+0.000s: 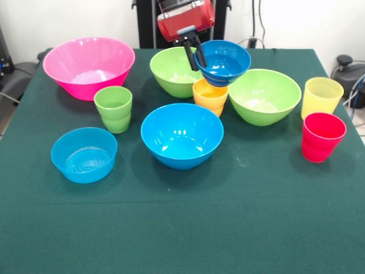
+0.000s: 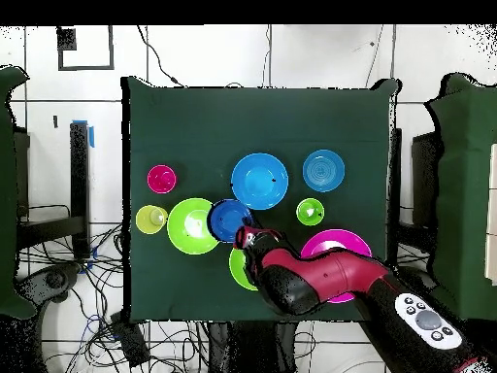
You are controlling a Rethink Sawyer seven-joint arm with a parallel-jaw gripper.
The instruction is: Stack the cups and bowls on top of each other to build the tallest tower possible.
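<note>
My gripper point(image 1: 195, 54) is shut on the left rim of the small dark blue bowl point(image 1: 225, 61). It holds the bowl tilted right over the orange-yellow cup point(image 1: 210, 96); whether they touch I cannot tell. In the overhead view the gripper point(image 2: 245, 236) and dark blue bowl point(image 2: 229, 220) hide that cup. Two lime green bowls point(image 1: 174, 71) point(image 1: 265, 96) flank it. The pink bowl point(image 1: 88, 65) stands at back left, the green cup point(image 1: 113, 108) before it. The bright blue bowl point(image 1: 181, 134) is central and the light blue bowl point(image 1: 84, 154) front left. The pale yellow cup point(image 1: 321, 97) and red cup point(image 1: 322, 137) stand right.
The dark green cloth point(image 1: 182, 228) covers the table, with open room along the front. In the overhead view my arm point(image 2: 330, 282) lies across the pink bowl point(image 2: 335, 238) and one lime green bowl point(image 2: 238, 267). Cables lie on the floor around the table.
</note>
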